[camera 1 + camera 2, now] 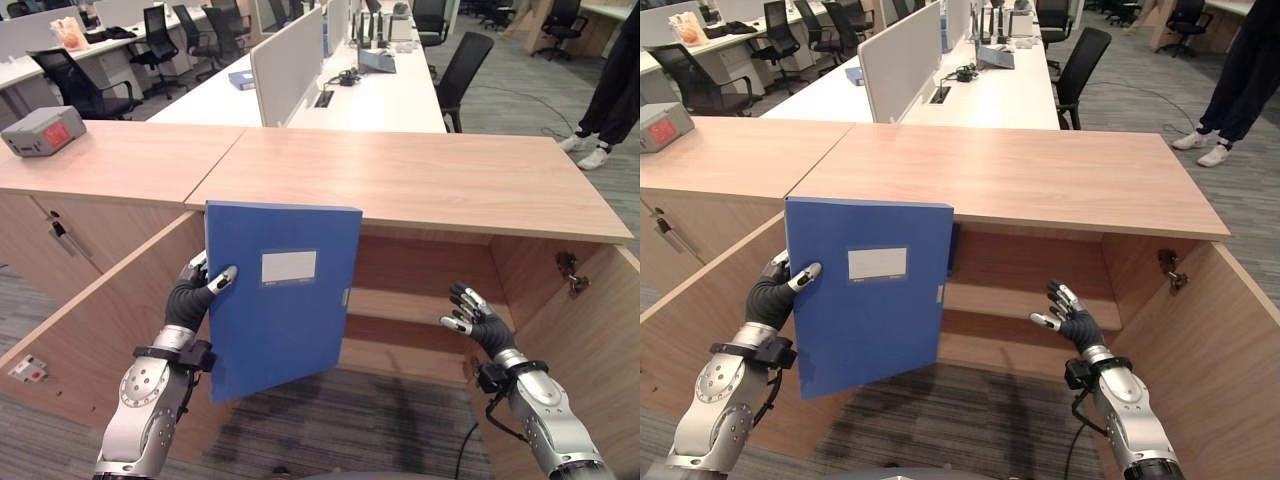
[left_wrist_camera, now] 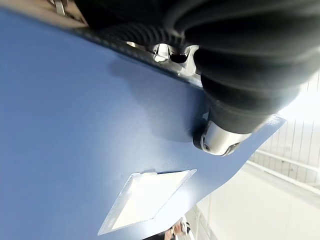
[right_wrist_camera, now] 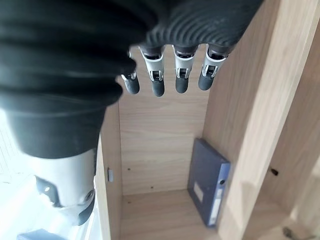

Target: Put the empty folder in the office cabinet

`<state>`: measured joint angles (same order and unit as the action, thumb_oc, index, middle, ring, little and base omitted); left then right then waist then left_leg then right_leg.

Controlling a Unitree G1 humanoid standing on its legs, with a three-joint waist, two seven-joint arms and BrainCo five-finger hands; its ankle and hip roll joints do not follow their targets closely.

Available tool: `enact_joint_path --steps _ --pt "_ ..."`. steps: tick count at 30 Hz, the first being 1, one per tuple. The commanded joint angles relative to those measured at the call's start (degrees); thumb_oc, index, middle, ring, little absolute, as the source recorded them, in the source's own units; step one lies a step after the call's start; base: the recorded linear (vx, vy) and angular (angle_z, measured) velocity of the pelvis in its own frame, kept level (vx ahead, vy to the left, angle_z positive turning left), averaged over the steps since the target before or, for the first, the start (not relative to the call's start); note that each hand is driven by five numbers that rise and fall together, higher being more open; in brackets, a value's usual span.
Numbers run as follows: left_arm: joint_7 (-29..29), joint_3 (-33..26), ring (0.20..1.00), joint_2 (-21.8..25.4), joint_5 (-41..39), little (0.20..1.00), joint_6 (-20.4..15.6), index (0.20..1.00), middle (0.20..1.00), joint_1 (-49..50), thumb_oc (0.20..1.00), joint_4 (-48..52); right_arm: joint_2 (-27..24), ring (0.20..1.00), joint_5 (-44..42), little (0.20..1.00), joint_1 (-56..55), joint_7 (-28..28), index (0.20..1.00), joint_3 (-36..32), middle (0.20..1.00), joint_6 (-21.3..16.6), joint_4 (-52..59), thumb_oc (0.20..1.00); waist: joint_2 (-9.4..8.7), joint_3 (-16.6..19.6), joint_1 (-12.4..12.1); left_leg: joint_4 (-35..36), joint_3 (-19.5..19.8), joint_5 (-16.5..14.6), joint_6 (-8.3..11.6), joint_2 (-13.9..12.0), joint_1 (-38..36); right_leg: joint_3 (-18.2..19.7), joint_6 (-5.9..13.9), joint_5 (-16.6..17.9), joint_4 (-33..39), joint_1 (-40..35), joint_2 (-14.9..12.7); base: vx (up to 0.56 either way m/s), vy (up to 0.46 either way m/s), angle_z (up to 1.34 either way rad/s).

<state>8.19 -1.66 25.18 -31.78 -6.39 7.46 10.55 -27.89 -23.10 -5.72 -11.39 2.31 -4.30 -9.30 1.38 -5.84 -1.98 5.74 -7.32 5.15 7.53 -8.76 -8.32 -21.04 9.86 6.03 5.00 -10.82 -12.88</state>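
Left eye view: wooden office cabinet (image 1: 420, 185) spans the scene, wide top w/ both doors swung open; left door (image 1: 90, 320) and right door (image 1: 590, 340) flank an inner shelf (image 1: 420, 305). A second cabinet unit (image 1: 110, 160) joins it at the left edge, and a grey device w/ red panel (image 1: 43, 130) sits at that unit's far left corner. Behind the cabinets, white desks w/ a divider screen (image 1: 288, 62) and black office chairs (image 1: 465, 70); a person's legs and white shoes (image 1: 600, 110) stand at far right on grey carpet.

Blue folder (image 1: 283, 295) is held upright in front of the cabinet opening, near the left door, top edge level w/ the cabinet top's front edge, white label pocket facing the camera. It's not inside the cabinet yet.

Left hand (image 1: 190, 295) grasps the folder by its left edge: thumb pressed on the front face, fingers wrapped behind. Left wrist view shows the thumb tip (image 2: 220, 142) on the blue cover (image 2: 75, 140), close to the label.

Right hand (image 1: 478, 320) hangs free in front of the right half of the opening, apart from the folder, fingers spread and relaxed, holding nothing. Right wrist view: fingers (image 3: 180, 75) straight, and past them another blue folder (image 3: 210, 182) lies flat on the shelf inside the cabinet.
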Motion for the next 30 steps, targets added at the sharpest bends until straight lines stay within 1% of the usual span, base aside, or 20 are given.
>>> enact_joint_path --steps 1,5,7,9,13,14,22,30 --pt "0.38 -0.28 0.2 0.87 0.88 0.2 -4.15 0.2 0.2 -8.13 0.2 4.07 -0.33 1.0 -3.38 1.0 7.14 -2.02 1.0 0.53 1.0 -2.58 5.07 1.0 -1.02 -1.85 -0.02 -0.74 -2.63 -7.64 -1.19 1.71 -3.12 0.98 1.28 -7.12 -3.01 -0.3 -1.16 0.0 0.0 0.0" --pt "0.92 0.48 0.2 0.26 1.35 0.2 -4.24 0.2 0.2 -10.03 0.2 4.44 1.03 1.0 -3.9 1.0 7.73 -4.18 1.0 2.34 1.0 -1.84 6.65 1.0 -1.19 -1.58 0.2 -0.74 -2.61 -7.77 -1.21 1.69 -3.24 1.12 1.19 -7.47 -3.42 -0.33 -1.08 0.0 0.0 0.0" --pt "0.92 0.47 0.2 0.27 1.37 0.2 -4.25 0.2 0.2 -10.06 0.2 4.41 1.04 1.0 -3.9 1.0 7.76 -4.2 1.0 2.33 1.0 -1.81 6.66 1.0 -1.2 -1.59 0.22 -0.74 -2.6 -7.77 -1.2 1.69 -3.23 1.12 1.19 -7.49 -3.44 -0.31 -1.08 0.0 0.0 0.0" --pt "1.67 1.62 0.2 -0.19 1.3 0.2 -4.24 0.2 0.2 -11.69 0.2 4.35 1.65 1.0 -4.58 1.0 8.54 -5.81 1.0 3.88 1.0 -1.27 7.49 1.0 -1.34 -1.42 0.29 -0.74 -2.67 -7.8 -1.18 1.66 -3.36 1.03 1.17 -7.41 -3.36 -0.33 -1.06 0.0 0.0 0.0" --pt "2.99 3.52 0.2 -0.71 0.58 0.2 -3.81 0.2 0.2 -12.85 0.2 4.67 2.08 1.0 -4.45 1.0 10.08 -6.77 1.0 5.67 1.0 -1.04 7.76 1.0 -1.41 -1.3 0.3 -0.74 -2.77 -7.73 -1.24 1.67 -3.36 0.93 1.16 -7.29 -3.11 -0.34 -1.04 0.0 0.0 0.0" --pt "3.78 4.74 0.2 -1.07 -0.13 0.2 -3.54 0.2 0.2 -13.56 0.2 5.12 2.59 1.0 -4.66 1.0 11.06 -7.41 1.0 6.9 1.0 -0.96 8.01 1.0 -1.45 -1.27 0.25 -0.74 -2.7 -7.7 -1.3 1.68 -3.31 0.95 1.14 -7.26 -3.11 -0.26 -1.02 0.0 0.0 0.0" --pt "5.49 7.64 0.2 -2.19 -2.33 0.2 -2.5 0.2 0.2 -14.89 0.2 5.43 4.19 1.0 -4.08 1.0 12.92 -8.28 1.0 9.39 1.0 -0.58 8.39 1.0 -1.55 -1.29 0.33 -0.74 -2.58 -7.72 -1.38 1.73 -3.24 0.98 1.15 -7.15 -2.99 -0.26 -1.05 0.0 0.0 0.0" --pt "6.26 11.9 0.2 -4.46 -6.1 0.2 -1.1 0.2 0.2 -16.07 0.2 5.33 6.89 1.0 -4.39 1.0 14.9 -7.24 1.0 11.71 1.0 -0.96 7.45 1.0 -1.5 -1.43 0.49 -0.74 -2.34 -7.68 -1.57 1.81 -3.18 1.02 1.08 -7.02 -3.01 -0.19 -1.05 0.0 0.0 0.0"
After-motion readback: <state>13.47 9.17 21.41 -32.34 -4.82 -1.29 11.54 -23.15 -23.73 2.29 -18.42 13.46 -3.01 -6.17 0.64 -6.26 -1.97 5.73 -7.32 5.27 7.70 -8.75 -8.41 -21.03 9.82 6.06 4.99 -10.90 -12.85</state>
